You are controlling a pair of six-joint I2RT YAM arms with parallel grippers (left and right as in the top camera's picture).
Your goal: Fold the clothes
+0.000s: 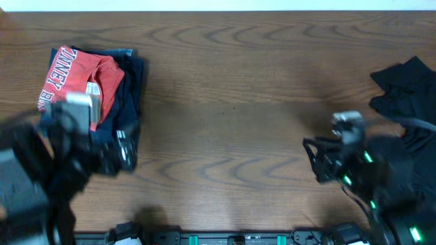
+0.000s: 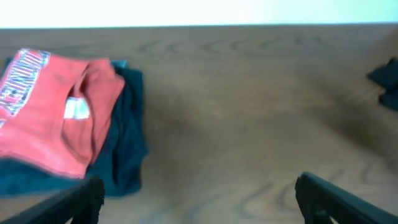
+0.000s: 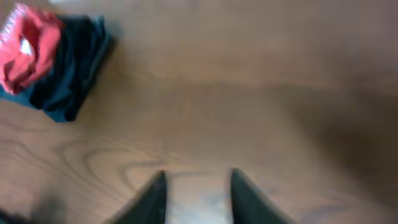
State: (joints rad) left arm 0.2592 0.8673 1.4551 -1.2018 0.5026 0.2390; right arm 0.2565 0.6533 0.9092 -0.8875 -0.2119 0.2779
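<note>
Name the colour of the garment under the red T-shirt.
Dark navy garment, clearest in the left wrist view.

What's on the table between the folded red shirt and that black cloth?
Nothing. The overhead view shows only bare wooden table between the red T-shirt and the black garment.

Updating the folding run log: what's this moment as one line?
red T-shirt: folded, atop navy garment, table left | black garment: rumpled, right edge | left gripper: open, empty | right gripper: open, empty
</note>
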